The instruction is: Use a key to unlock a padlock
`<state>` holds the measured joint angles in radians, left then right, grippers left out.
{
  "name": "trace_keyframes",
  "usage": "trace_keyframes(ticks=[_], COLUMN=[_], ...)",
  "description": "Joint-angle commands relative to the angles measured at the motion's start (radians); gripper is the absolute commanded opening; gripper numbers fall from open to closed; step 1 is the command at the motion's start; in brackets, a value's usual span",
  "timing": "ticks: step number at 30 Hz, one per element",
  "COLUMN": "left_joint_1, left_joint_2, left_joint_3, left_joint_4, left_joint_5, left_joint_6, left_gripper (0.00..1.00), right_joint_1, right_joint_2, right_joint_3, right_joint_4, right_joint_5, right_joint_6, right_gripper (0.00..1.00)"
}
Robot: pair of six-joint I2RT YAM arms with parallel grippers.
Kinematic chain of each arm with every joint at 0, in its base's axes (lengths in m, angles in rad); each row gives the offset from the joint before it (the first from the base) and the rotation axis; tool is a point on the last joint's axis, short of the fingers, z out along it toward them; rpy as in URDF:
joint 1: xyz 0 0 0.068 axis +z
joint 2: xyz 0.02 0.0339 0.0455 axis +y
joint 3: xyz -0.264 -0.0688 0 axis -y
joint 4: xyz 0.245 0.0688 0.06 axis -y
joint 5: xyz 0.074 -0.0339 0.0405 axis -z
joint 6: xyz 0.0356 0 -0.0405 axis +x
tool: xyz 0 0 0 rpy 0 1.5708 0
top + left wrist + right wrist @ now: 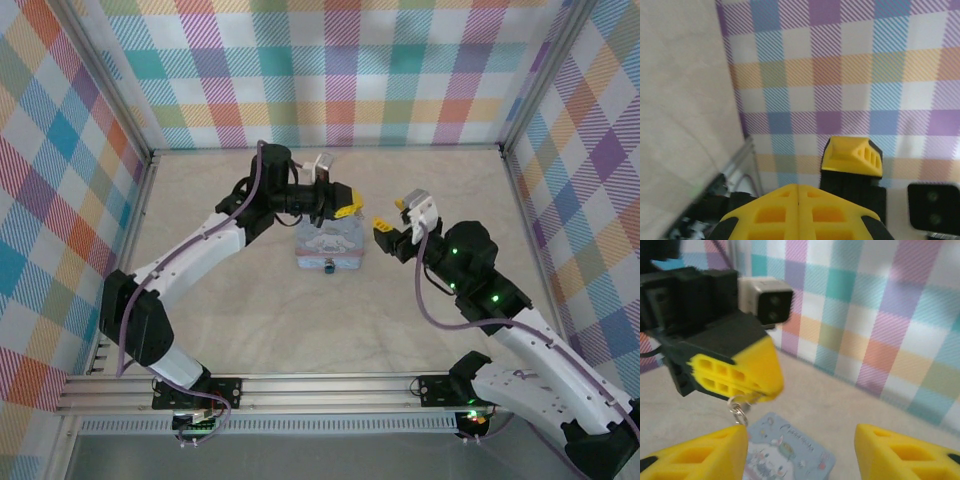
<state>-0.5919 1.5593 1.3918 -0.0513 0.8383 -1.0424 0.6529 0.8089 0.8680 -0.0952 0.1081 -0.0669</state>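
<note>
So, padlock (328,267) tiny, stiff, probably slippery; brace the light tin box (330,243) instead. Left gripper (762,386) pinched shut on key ring (739,411); right gripper (800,442) wide.

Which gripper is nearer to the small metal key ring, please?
Left. The left gripper is shut on the key ring, which dangles from its tips; the right gripper is open just to the right of it.

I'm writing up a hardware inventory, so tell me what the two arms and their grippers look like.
The left arm and right arm have white shells with black joints, and a purple cable loops along each. The left gripper and right gripper are black with yellow, slotted, wedge-shaped fingertips. Green lights glow on the right arm.
</note>
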Motion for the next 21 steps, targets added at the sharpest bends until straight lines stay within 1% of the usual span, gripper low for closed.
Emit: trace_keyframes(ticks=[1,2,3,6,9,11,12,14,16,19,21], left_joint_1=[0.007,0.007,0.008,0.005,-0.004,-0.012,-0.015,-0.022,-0.029,-0.045,-0.059], left_joint_2=[-0.068,-0.080,-0.091,-0.136,-0.180,-0.204,-0.217,-0.234,-0.247,-0.258,-0.265], left_joint_3=[0.037,0.030,0.015,-0.051,-0.107,-0.136,-0.153,-0.167,-0.174,-0.182,-0.185], left_joint_4=[-0.180,-0.186,-0.183,-0.135,-0.055,-0.015,0.008,0.033,0.044,0.063,0.071], left_joint_5=[-0.143,-0.176,-0.212,-0.282,-0.306,-0.307,-0.301,-0.303,-0.303,-0.293,-0.287], left_joint_6=[0.252,0.282,0.303,0.331,0.349,0.360,0.361,0.367,0.369,0.369,0.373], left_gripper=[0.00,0.00,0.00,0.00,0.00,0.00,0.00,0.00,0.00,0.00,0.00], right_joint_1=[-0.014,-0.020,-0.029,-0.058,-0.083,-0.085,-0.085,-0.085,-0.085,-0.085,-0.085], right_joint_2=[0.042,0.057,0.066,0.071,0.087,0.110,0.124,0.147,0.157,0.170,0.181], right_joint_3=[0.095,0.095,0.080,-0.007,-0.093,-0.113,-0.116,-0.126,-0.135,-0.156,-0.151], right_joint_4=[-0.171,-0.175,-0.149,0.023,0.251,0.344,0.382,0.452,0.486,0.559,0.570], right_joint_5=[0.006,-0.027,-0.076,-0.232,-0.378,-0.457,-0.487,-0.540,-0.554,-0.557,-0.566], right_joint_6=[0.349,0.413,0.471,0.640,0.775,0.816,0.838,0.869,0.888,0.918,0.920], right_gripper=[0.59,0.59,0.55,0.48,0.44,0.43,0.44,0.49,0.53,0.53,0.50])
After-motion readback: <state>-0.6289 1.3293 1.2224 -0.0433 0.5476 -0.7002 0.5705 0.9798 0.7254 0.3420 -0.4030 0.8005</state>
